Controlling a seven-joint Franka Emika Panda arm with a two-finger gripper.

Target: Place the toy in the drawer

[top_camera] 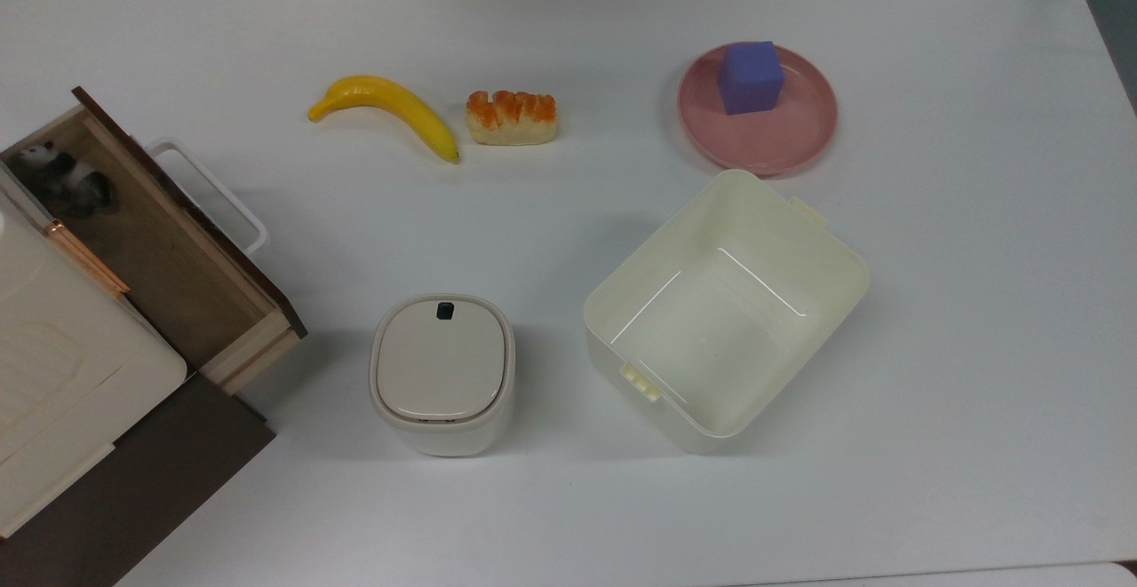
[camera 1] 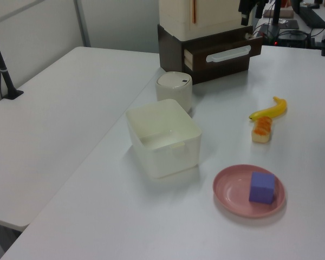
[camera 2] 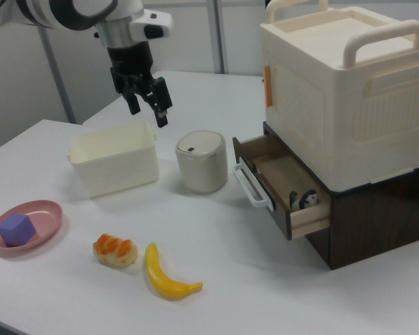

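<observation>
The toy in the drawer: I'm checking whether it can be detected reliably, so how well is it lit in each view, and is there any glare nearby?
In the top view the toy sits in the shaded back corner of the drawer, dim against the brown bottom; in the right view the toy is partly hidden behind the drawer's side, under the cream box's shadow; the top view shows thin bright reflections on the cream bin floor, away from the toy.
</observation>
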